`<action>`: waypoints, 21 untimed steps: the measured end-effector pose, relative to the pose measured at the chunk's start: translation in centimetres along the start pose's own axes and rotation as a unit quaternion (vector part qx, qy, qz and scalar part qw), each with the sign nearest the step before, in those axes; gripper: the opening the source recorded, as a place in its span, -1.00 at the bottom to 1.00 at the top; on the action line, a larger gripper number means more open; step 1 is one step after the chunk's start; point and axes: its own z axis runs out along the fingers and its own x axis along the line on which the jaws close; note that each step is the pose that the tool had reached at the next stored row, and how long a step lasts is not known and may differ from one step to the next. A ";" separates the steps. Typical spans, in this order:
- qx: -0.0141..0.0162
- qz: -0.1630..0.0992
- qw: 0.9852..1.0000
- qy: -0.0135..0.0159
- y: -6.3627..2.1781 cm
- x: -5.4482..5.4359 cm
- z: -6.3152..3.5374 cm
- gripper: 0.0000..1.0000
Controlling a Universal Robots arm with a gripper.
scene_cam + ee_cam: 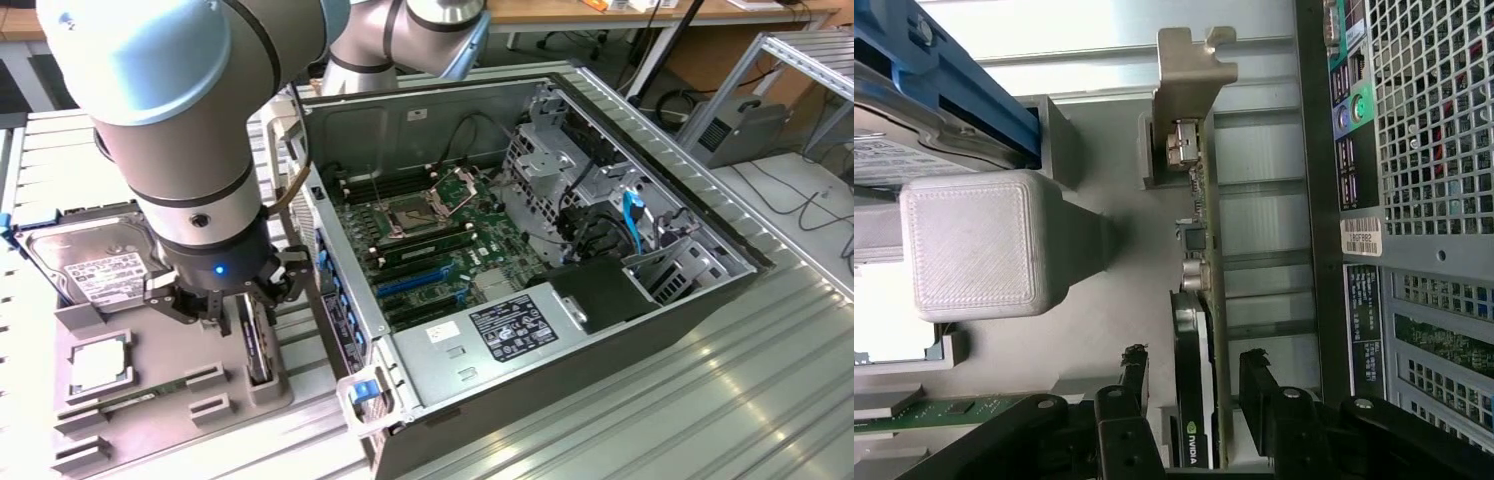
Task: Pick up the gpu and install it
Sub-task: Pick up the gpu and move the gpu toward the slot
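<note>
The end effector (238,303) hangs low over a grey holder (160,345) on the bench (747,400), just to the exterior view's left of the open computer case (387,125). Its two black fingers (1136,375) are spread wide, one on each side of the gpu (1201,320). In the wrist view there is a gap between each finger and the card, bigger on the black side and thin on the other side; nothing is held.

The gpu (258,345) stands on its long edge in a slot of the holder, close to the outside wall of the case. Its black face looks toward the hard drive (91,262); its green board side looks toward the case. Its silvery metal end plate (1194,70) sticks out at the end far from the fingers.

The hard drive, with a white label and blue rails (974,85), sits tilted at the back of the holder. A small silvery square part (100,365) lies in a pocket in front of it. A thin green memory stick (154,392) lies in a slot near the holder's front edge.

Inside the case the green main board (427,235) is in plain sight, with blue slots (407,280) near its lower end. A box with a black and white label (514,325) sits beside it, and a blue cable (631,220) hangs by the metal drive cage.
</note>
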 end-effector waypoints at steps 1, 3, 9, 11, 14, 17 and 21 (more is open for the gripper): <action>0.000 0.000 1.000 0.000 0.00 0.0 0.00 0.00; 0.000 0.000 1.000 0.000 0.00 0.0 0.00 0.00; 0.000 0.000 1.000 0.000 0.00 0.0 0.00 0.00; 0.000 0.000 1.000 0.000 0.00 0.0 0.00 -0.04; 0.000 0.000 1.000 0.000 0.00 0.0 0.00 -0.18; 0.000 0.000 1.000 0.000 0.00 0.0 0.04 -0.18; 0.000 0.000 1.000 0.000 0.00 0.0 0.07 -0.18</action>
